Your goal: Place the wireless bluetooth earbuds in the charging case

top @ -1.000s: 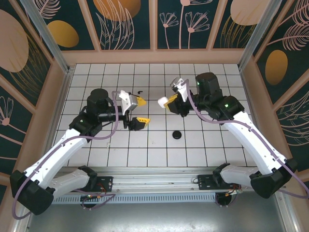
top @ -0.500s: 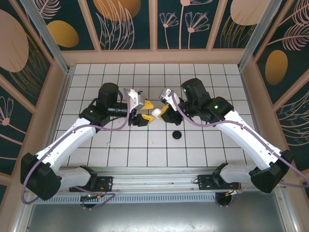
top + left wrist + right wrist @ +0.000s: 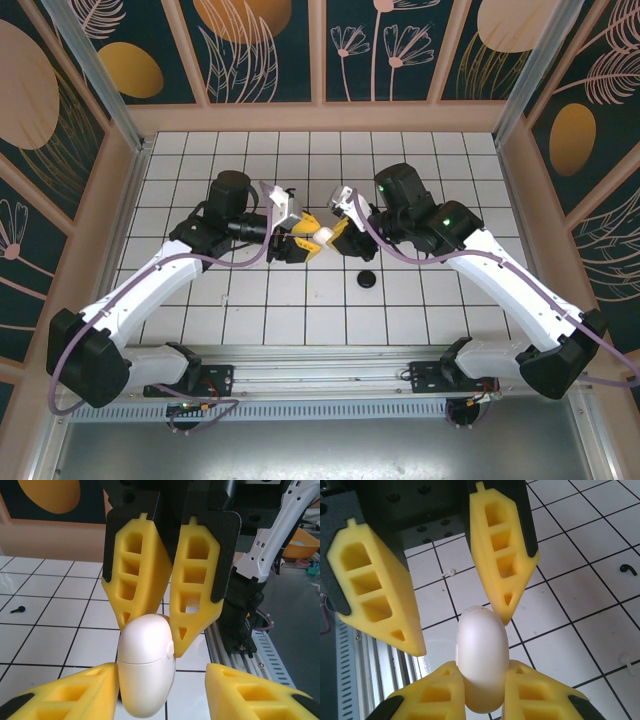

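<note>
My right fingers [image 3: 427,700] are clenched on the white charging case [image 3: 482,665], holding it off the counter [image 3: 555,605] in the middle, between the two arms. My left fingers [image 3: 65,697] stand released on either side of its free end, one seemingly touching the shell and the other apart from it. That uneven gap worries me. If I squeeze from here, one side lands first and could shove the case sideways and twist it in my right grip. The shell is smooth and rounded, so I judge it could squirt out and drop. A black earbud [image 3: 627,569] and a white earbud [image 3: 449,572] lie loose on the counter, where a falling case might scatter them.
</note>
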`<control>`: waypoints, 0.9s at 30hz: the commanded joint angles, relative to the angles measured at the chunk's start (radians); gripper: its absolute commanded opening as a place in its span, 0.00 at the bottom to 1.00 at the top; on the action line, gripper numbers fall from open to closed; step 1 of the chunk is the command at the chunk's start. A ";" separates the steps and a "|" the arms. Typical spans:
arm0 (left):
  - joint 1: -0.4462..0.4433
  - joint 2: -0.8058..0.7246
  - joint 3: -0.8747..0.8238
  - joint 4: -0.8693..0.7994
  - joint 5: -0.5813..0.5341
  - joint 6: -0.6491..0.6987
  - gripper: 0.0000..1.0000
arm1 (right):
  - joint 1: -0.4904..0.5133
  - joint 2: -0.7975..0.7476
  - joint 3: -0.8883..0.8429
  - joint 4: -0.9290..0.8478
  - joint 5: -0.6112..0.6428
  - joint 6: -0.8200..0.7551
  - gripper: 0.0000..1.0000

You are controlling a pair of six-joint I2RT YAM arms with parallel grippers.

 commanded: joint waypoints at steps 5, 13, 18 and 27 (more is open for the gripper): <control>0.004 0.021 0.033 -0.014 0.063 -0.008 0.33 | 0.010 -0.016 0.023 -0.008 -0.023 -0.021 0.16; 0.003 0.014 0.014 -0.005 0.011 -0.071 0.00 | 0.005 -0.046 0.017 0.090 0.042 0.059 0.48; 0.005 -0.084 -0.127 0.156 -0.116 -0.227 0.00 | -0.033 -0.113 -0.028 0.223 0.009 0.163 0.70; 0.004 -0.343 -0.372 0.465 -0.393 -0.554 0.00 | -0.040 -0.175 -0.212 0.451 -0.040 0.322 0.74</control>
